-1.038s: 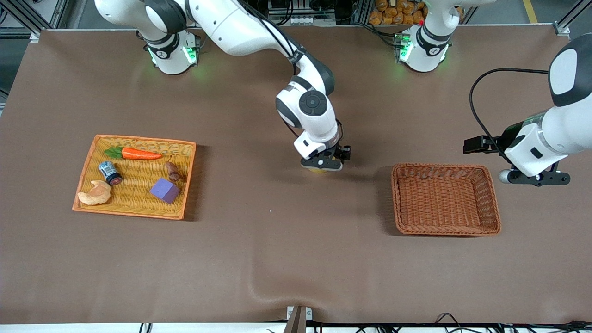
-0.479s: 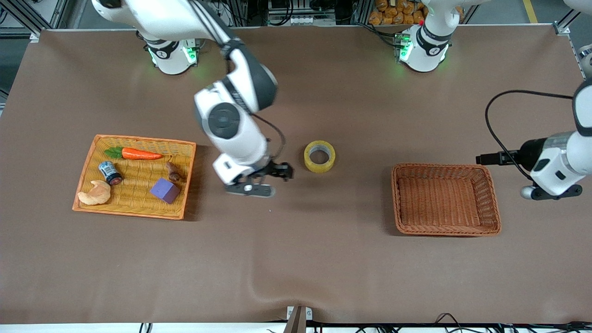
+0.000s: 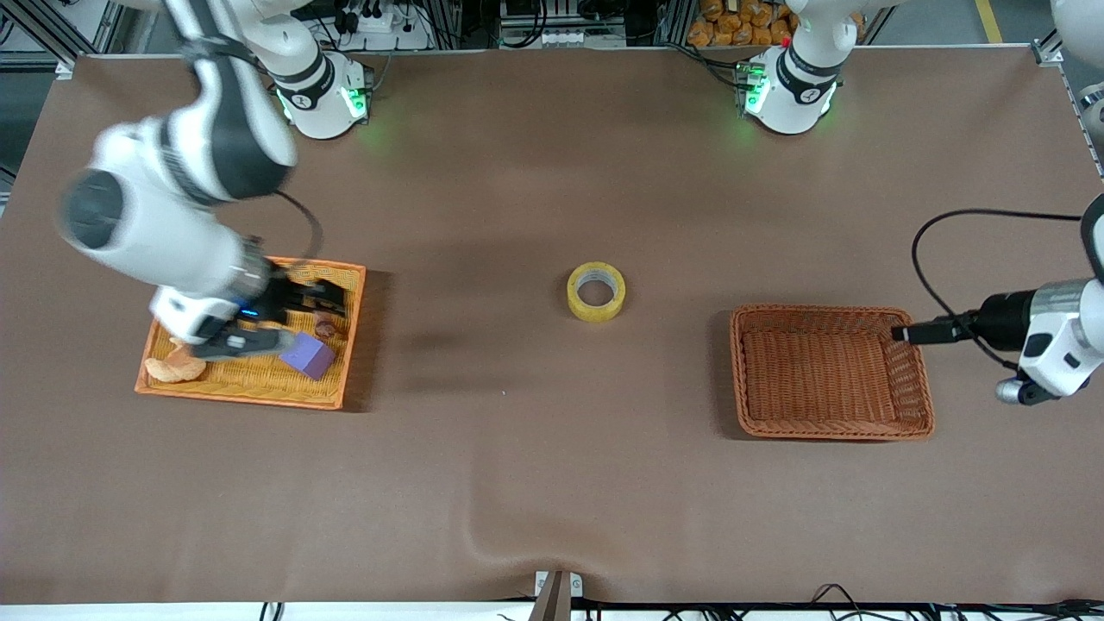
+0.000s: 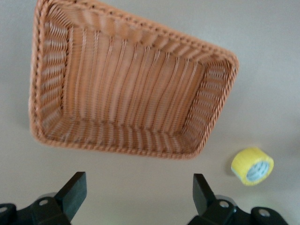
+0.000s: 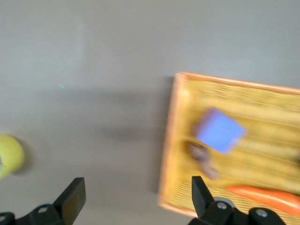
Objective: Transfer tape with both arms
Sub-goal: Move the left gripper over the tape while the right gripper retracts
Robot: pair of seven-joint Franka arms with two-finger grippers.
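Observation:
The tape (image 3: 596, 291), a yellow ring with a pale core, lies flat on the brown table midway between the two baskets, and nothing touches it. It also shows in both wrist views as the tape (image 4: 252, 166) and the tape (image 5: 8, 154). My right gripper (image 3: 250, 343) hangs open and empty over the yellow tray's (image 3: 241, 397) edge; in its own view the right gripper (image 5: 137, 187) has wide-apart jaws. My left gripper (image 3: 1013, 392) hovers beside the brown basket (image 3: 828, 431) at the left arm's end. In its wrist view the left gripper (image 4: 138, 185) is open and empty.
The brown basket (image 4: 213, 101) holds nothing. The yellow tray (image 5: 168, 140) holds a purple block (image 3: 308, 355), a croissant (image 3: 172, 366), a small brown piece (image 3: 326, 326) and a carrot (image 5: 262, 197). A ripple in the cloth sits at the table's front edge (image 3: 483, 526).
My right gripper opened, left the tape on the table's middle and swung away to above the yellow tray. The left arm drifted a little nearer the front camera beside the brown basket.

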